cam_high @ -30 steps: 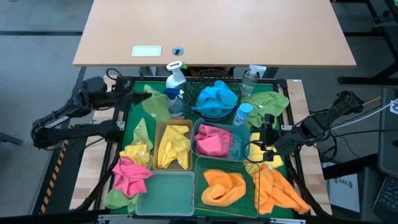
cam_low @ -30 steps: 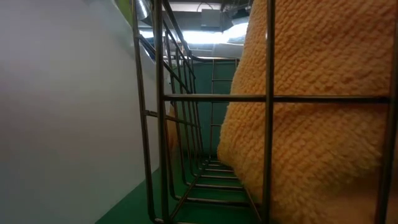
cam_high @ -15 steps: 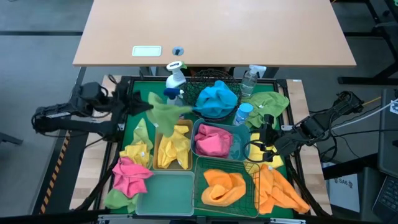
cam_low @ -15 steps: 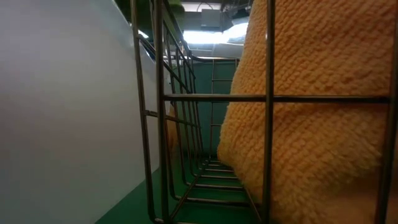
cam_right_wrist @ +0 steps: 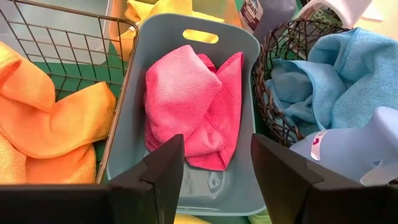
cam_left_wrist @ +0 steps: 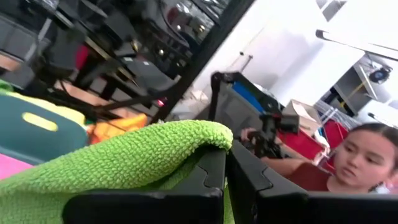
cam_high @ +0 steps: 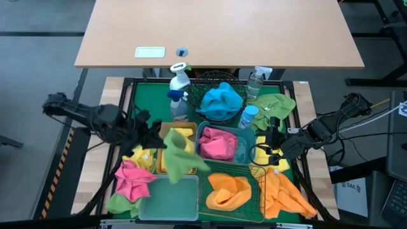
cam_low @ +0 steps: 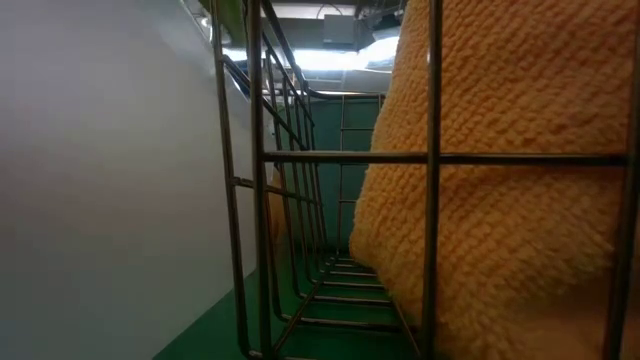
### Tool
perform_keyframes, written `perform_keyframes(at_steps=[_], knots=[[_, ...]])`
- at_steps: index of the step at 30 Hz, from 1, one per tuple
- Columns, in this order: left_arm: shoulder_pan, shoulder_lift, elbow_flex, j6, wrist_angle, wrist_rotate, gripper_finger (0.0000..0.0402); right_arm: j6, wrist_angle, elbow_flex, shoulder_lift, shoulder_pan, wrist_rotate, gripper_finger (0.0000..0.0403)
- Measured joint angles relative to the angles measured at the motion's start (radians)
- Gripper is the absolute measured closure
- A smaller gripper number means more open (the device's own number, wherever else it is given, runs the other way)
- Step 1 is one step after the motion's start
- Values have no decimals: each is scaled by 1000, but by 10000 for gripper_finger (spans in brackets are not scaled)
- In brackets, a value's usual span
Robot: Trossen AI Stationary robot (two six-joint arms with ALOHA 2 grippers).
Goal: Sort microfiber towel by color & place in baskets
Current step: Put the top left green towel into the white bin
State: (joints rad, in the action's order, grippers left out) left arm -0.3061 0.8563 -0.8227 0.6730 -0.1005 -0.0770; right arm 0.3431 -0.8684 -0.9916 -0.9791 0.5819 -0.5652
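left gripper (cam_high: 159,136) carrying a green towel (cam_high: 180,156) over the bins

its fingers are clenched on the cloth, left of centre in the high view, hanging across the amber bin (cam_high: 161,164) and pale-green bin (cam_high: 169,199). right gripper (cam_high: 272,141), centre-right, waits with fingers spread apart.

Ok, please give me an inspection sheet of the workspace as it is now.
Surface: green mat, crowded.
Job's things: blue towel in black basket; pink in teal bin; yellow in amber bin; orange in wire basket; pale bin empty. Loose towels at both sides.
Clutter: spray bottles at the back.
Grippers: left hand holds a green towel above the amber bin; right hand open, waiting by the teal bin.
Cables: bundle at right.
Surroundings: tan table behind; a person in the left wrist view.
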Motion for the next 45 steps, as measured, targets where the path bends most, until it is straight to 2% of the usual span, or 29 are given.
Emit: perform_keyframes(at_steps=[13, 22, 31, 40, 45], knots=[[-326, 128, 0, 6, 0, 196, 401, 0, 0, 0, 0, 0, 1, 217], [-490, 218, 0, 116, 2, 380, 401, 0, 0, 0, 0, 0, 1, 217], [-557, 288, 0, 217, 38, 455, 401, 0, 0, 0, 0, 0, 1, 217], [-560, 343, 0, 266, 252, 484, 401, -1, -1, 0, 0, 0, 15, 217], [-560, 381, 1, 268, 292, 476, 401, -1, -1, 0, 0, 0, 45, 217]])
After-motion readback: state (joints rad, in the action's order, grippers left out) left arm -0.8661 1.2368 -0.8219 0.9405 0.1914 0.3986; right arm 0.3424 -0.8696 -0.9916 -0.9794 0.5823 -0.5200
